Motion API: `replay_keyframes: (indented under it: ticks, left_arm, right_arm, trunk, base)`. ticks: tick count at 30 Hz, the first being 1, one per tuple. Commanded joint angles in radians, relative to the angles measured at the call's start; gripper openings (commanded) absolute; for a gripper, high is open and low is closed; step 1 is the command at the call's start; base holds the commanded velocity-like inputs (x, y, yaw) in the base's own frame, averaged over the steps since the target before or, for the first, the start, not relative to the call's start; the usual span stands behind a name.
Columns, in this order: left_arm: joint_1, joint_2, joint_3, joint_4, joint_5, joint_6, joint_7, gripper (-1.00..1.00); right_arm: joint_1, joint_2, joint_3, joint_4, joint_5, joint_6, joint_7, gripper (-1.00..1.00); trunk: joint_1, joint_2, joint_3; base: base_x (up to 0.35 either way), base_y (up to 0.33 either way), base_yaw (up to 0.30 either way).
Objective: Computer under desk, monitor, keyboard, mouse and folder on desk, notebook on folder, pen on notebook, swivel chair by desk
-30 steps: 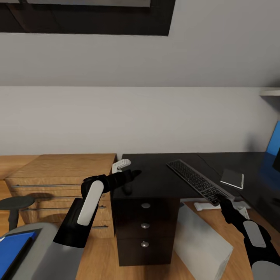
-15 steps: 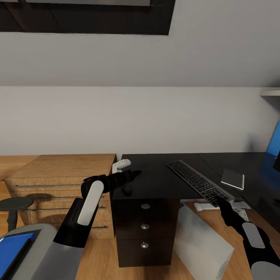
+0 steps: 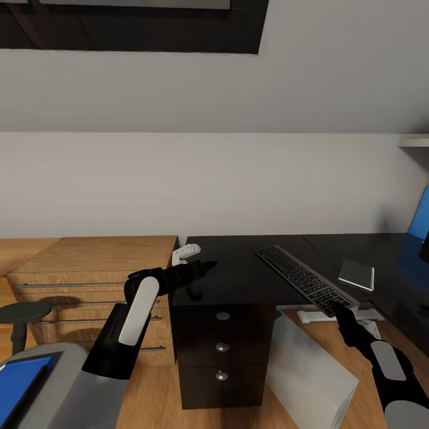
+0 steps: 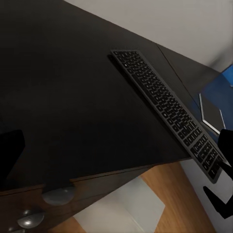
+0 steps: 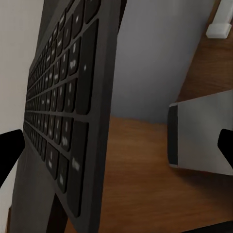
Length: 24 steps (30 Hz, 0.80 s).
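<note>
Just ahead of the right gripper (image 3: 344, 311), the keyboard (image 3: 302, 277) is lying on the desk (image 3: 238, 271), its near end overhanging the edge. The gripper is backing away slightly, fingers spread and released, suggesting placement is done. The left gripper (image 3: 205, 266) is hovering unchanged; I cannot tell its state.

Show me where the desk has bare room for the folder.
The desk is bare between its left edge and the keyboard, above the drawers. Right of the keyboard is tighter, with a small notebook lying there.
</note>
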Motion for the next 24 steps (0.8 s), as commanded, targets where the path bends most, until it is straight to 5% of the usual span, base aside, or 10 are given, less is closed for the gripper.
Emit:
replay_keyframes:
  ticks: [1,24]
  left_arm:
    - [-0.001,0.0,0.0,-0.001,0.01,0.003,0.01,1.0]
    - [-0.001,0.001,0.0,-0.001,0.011,0.002,0.01,1.0]
  right_arm:
    - [-0.001,0.0,-0.004,0.0,-0.001,0.006,0.003,1.0]
    - [-0.001,0.001,-0.001,0.0,0.0,0.007,0.004,1.0]
  trunk:
    - [0.0,-0.001,-0.001]
    - [0.0,-0.001,-0.001]
  base:
    - [0.0,0.0,0.0]
    - [0.021,0.0,0.0]
